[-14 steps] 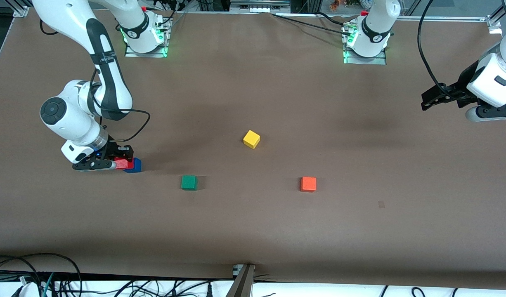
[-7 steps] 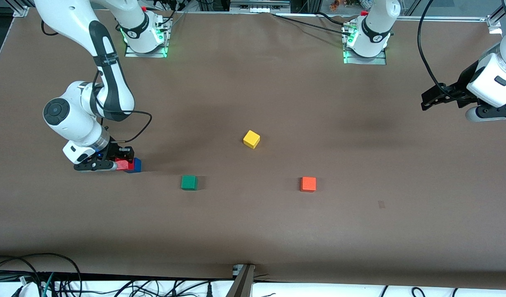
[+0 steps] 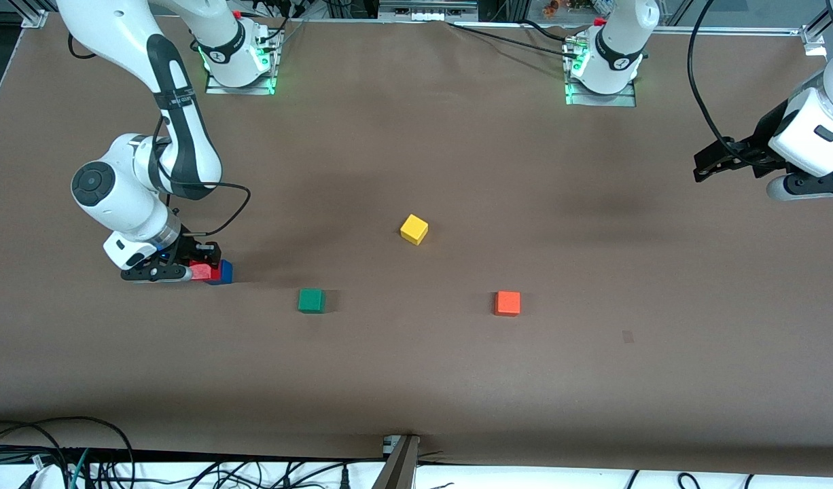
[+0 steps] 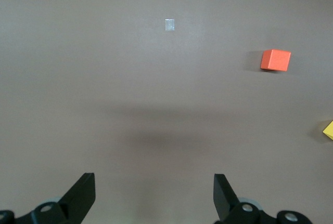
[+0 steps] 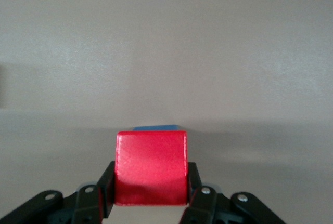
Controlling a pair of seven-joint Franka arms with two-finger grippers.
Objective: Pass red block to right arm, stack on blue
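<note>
Front view shows the right gripper low at the right arm's end of the table, its fingers clamped on the red block, which sits over the blue block; only an edge of the blue one peeks out beside it. Whether the red block rests fully on the blue one or hangs just above it cannot be told. From the right wrist view the red block fills the space between the two black fingers, and a thin strip of the blue block shows past its top edge. Out at the left arm's end of the table, the left gripper hangs in the air over bare brown tabletop, waiting, its jaws spread wide with nothing between them; the left wrist view shows both fingertips far apart. A green block, a yellow block and an orange block lie apart on the middle of the table.
</note>
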